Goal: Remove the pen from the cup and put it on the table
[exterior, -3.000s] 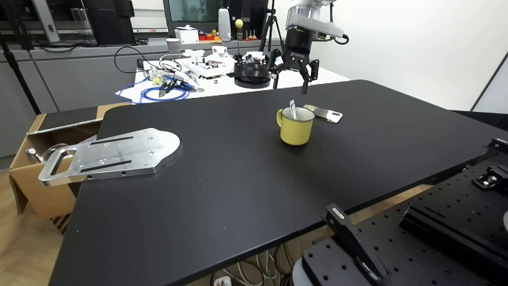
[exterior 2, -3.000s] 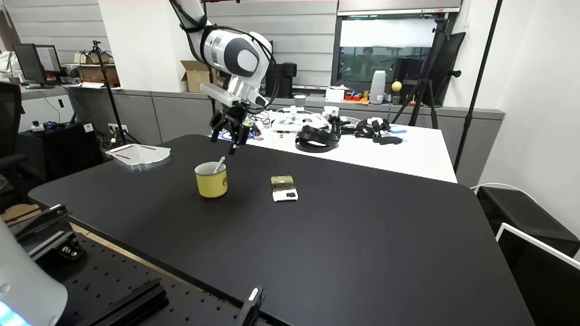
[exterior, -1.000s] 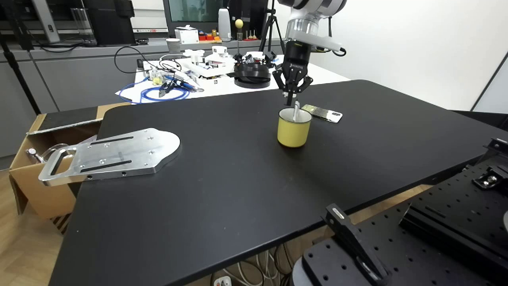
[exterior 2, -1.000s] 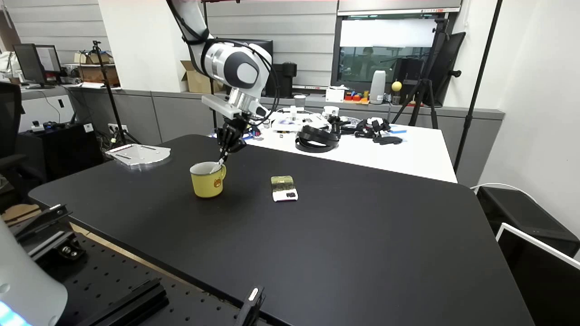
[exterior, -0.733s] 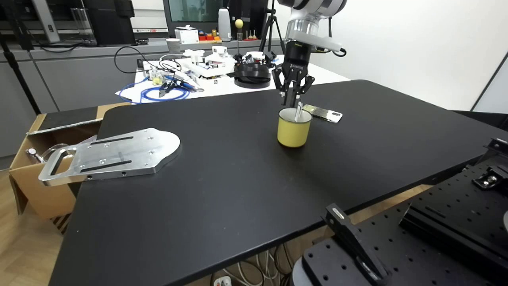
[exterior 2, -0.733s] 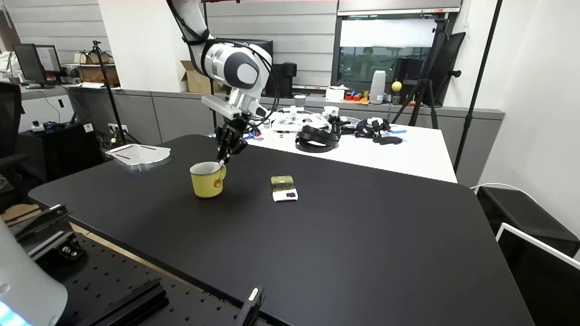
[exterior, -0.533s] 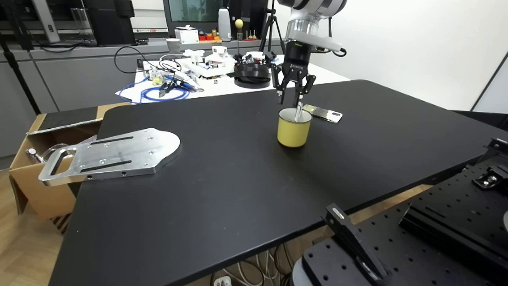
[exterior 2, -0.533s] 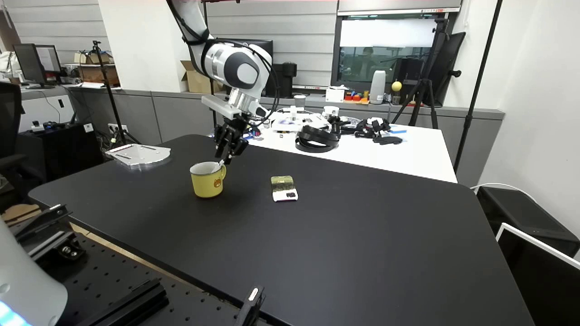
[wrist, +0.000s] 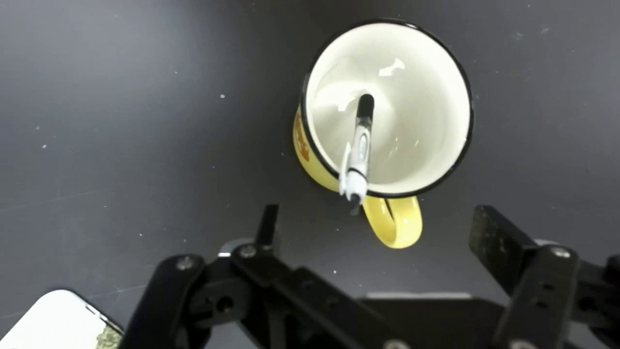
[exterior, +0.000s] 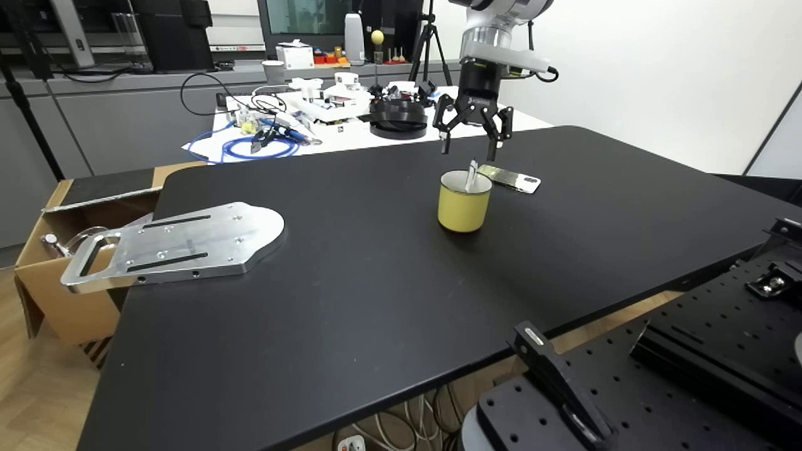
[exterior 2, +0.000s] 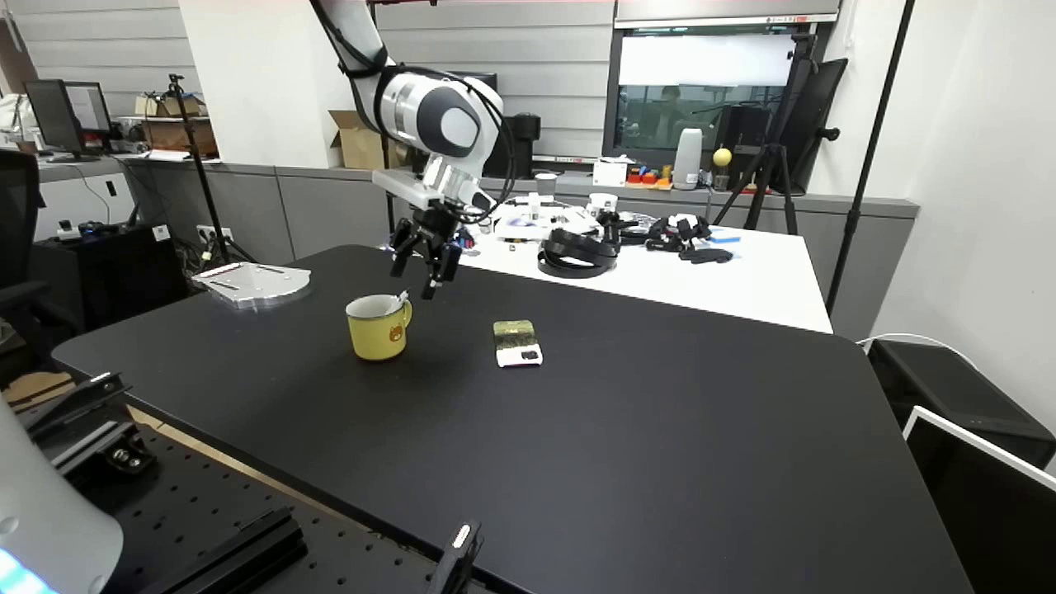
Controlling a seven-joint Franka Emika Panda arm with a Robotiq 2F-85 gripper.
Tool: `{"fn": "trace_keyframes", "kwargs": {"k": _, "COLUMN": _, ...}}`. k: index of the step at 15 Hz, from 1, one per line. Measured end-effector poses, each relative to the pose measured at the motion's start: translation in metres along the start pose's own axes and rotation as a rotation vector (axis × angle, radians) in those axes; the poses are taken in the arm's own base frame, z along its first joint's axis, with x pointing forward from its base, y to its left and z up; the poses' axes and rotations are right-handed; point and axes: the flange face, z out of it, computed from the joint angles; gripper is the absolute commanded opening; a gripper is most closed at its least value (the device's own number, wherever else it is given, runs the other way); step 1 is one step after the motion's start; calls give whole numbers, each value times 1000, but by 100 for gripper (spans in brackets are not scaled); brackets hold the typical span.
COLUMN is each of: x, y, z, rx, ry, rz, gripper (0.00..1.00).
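In an exterior view, leftmost on the black surface (exterior 2: pixel 660 462) lies a silvery plate (exterior 2: pixel 257 285), then the yellow cup (exterior 2: pixel 373 337), the pen (exterior 2: pixel 399 301) leaning inside. Next hangs the gripper (exterior 2: pixel 413 280), spread wide; right of it lies a flat oblong object (exterior 2: pixel 517 344).

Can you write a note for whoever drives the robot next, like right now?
Gripper: open, holding nothing, hovering near the yellow mug.
Pen: leaning inside the mug, clip end poking out the top.
Mug: upright on the black table.
Done: gripper is close, but the pen isn't out yet.
Left: grip the pen, lift it out, lay it on the table.
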Motion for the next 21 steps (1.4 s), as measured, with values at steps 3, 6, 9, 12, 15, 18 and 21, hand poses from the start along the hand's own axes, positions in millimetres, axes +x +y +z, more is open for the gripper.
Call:
{"fn": "trace_keyframes", "kwargs": {"k": 3, "x": 1, "y": 11, "z": -6, "rx": -6, "ry": 1, "rz": 83, "gripper": 100}}
{"fn": "trace_keyframes", "kwargs": {"k": 6, "x": 1, "y": 17, "z": -6, "rx": -6, "ry": 1, "rz": 153, "gripper": 100}}
{"fn": "trace_keyframes", "kwargs": {"k": 9, "x": 0, "y": 15, "z": -3, "rx": -8, "ry": -4, "rz": 183, "gripper": 100}}
{"fn": "trace_keyframes", "kwargs": {"k": 12, "x": -3, "y": 10, "z": 0, "rx": -14, "ry": -9, "rz": 202, "gripper": 100}}
{"fn": "trace_keyframes", "kwargs": {"k": 15, "x": -5, "y": 7, "z": 4, "rx": -18, "ry": -12, "rz": 218, "gripper": 67}}
{"fn": "trace_keyframes", "kwargs": {"k": 18, "x": -6, "y": 7, "z": 6, "rx": -19, "ry": -11, "rz": 227, "gripper": 45}}
{"fn": "trace_keyframes", "kwargs": {"k": 21, "x": -7, "y": 8, "z": 8, "rx": -21, "ry": -16, "rz": 234, "gripper": 25}}
